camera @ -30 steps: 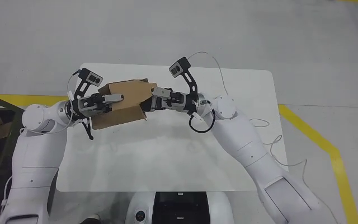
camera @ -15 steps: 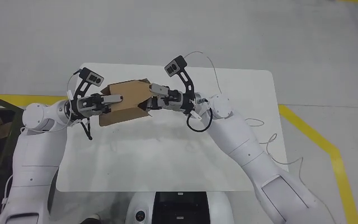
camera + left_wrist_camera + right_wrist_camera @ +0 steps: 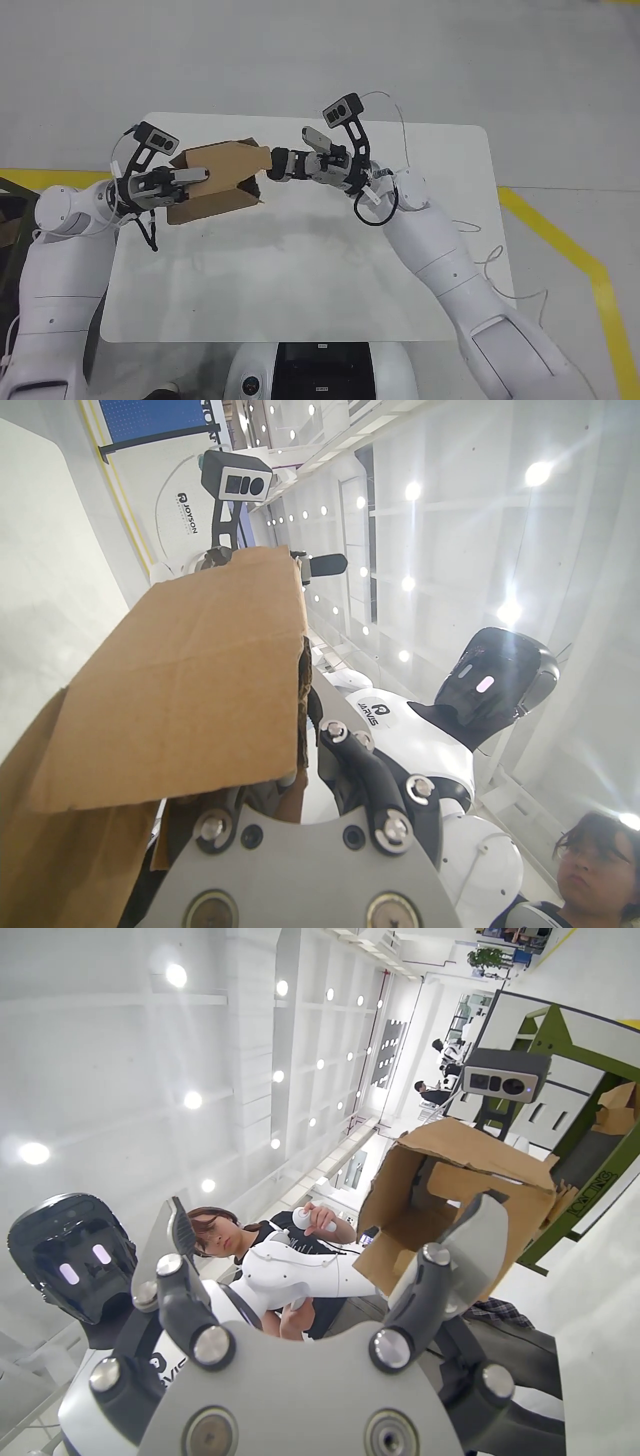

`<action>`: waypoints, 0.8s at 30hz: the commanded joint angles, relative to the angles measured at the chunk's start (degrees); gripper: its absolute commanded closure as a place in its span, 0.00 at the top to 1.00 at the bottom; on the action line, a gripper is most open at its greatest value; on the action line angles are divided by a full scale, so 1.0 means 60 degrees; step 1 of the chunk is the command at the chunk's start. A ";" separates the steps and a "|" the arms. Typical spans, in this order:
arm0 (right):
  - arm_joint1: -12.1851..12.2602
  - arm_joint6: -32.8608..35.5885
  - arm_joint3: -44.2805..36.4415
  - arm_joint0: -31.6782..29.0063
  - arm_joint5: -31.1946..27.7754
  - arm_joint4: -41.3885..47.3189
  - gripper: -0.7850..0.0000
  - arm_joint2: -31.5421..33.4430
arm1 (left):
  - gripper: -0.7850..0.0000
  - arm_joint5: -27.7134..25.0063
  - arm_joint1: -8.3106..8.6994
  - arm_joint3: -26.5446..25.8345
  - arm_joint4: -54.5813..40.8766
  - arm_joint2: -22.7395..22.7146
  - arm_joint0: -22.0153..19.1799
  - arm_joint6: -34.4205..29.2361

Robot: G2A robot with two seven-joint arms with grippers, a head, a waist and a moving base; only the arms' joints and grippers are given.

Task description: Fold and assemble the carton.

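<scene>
Gripping carton (image 3: 225, 165) over table (image 3: 300, 285), left hand (image 3: 193, 175).

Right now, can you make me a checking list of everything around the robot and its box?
surface: white table, bare where it shows.
job's things: one brown carton, partly folded, one end open toward the right arm.
clutter: nothing seen.
grippers: left gripper shut on the carton's wall; right gripper open at the carton's open end, contact unclear.
cables: thin white cable arcs over the table's far edge from the right arm; black cable loops under that arm's wrist.
surroundings: yellow floor line beside the table; green rack holding cardboard pieces.
</scene>
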 commanded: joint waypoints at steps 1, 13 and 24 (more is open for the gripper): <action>0.0028 -0.0055 -0.0014 -0.0042 -0.0030 -0.0167 1.00 0.0084 | 0.00 -0.0021 -0.0001 -0.0017 -0.0001 -0.0012 0.0027 0.0027; -0.0065 0.0021 -0.0453 -0.0252 0.0164 -0.0300 1.00 -0.0230 | 0.00 -0.0063 -0.0026 -0.0138 -0.0044 0.0044 0.0107 0.0159; -0.0268 0.0387 -0.0425 -0.0057 0.0353 -0.0126 1.00 -0.0686 | 0.00 -0.0001 -0.0041 -0.0289 0.0006 0.0157 0.0084 0.0110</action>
